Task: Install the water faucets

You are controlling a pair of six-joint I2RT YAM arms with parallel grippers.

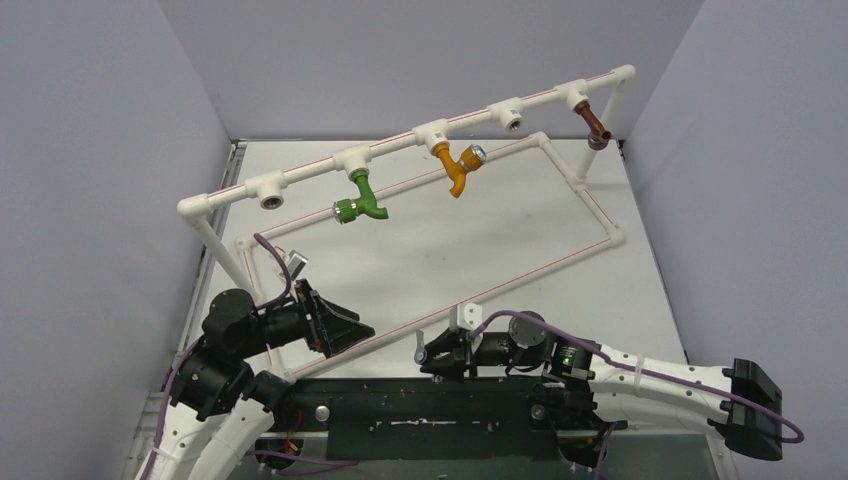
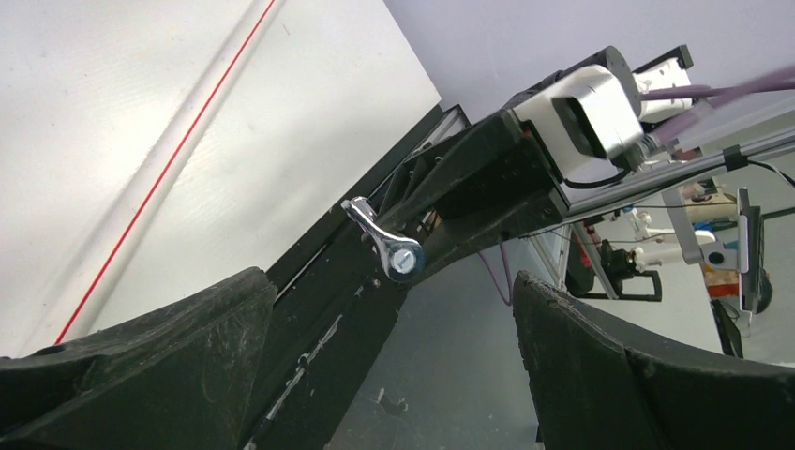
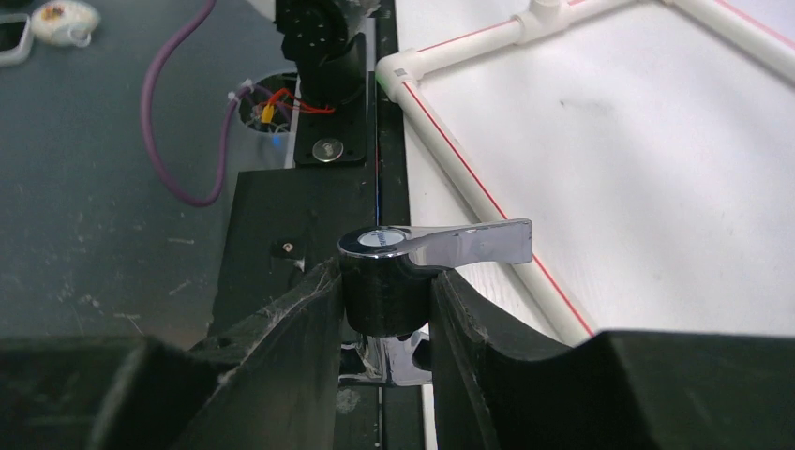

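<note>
The chrome water faucet (image 1: 418, 349) is clamped in my right gripper (image 1: 433, 355) near the table's front edge. In the right wrist view the fingers press on both sides of its body and the lever handle (image 3: 473, 243) points right; the gripper (image 3: 384, 291) is shut on it. My left gripper (image 1: 362, 330) is open and empty, just left of the faucet. The left wrist view shows the faucet (image 2: 386, 246) ahead of its spread fingers (image 2: 187, 347). The raised white pipe rail (image 1: 400, 143) carries green (image 1: 366, 199), orange (image 1: 456, 170) and brown (image 1: 595, 127) taps, plus two bare sockets (image 1: 272, 197) (image 1: 513, 120).
A white pipe base frame with red stripes (image 1: 560, 262) lies on the white table and also shows in the right wrist view (image 3: 469, 178). The black arm mounting plate (image 1: 420, 410) runs along the near edge. Grey walls close in on three sides.
</note>
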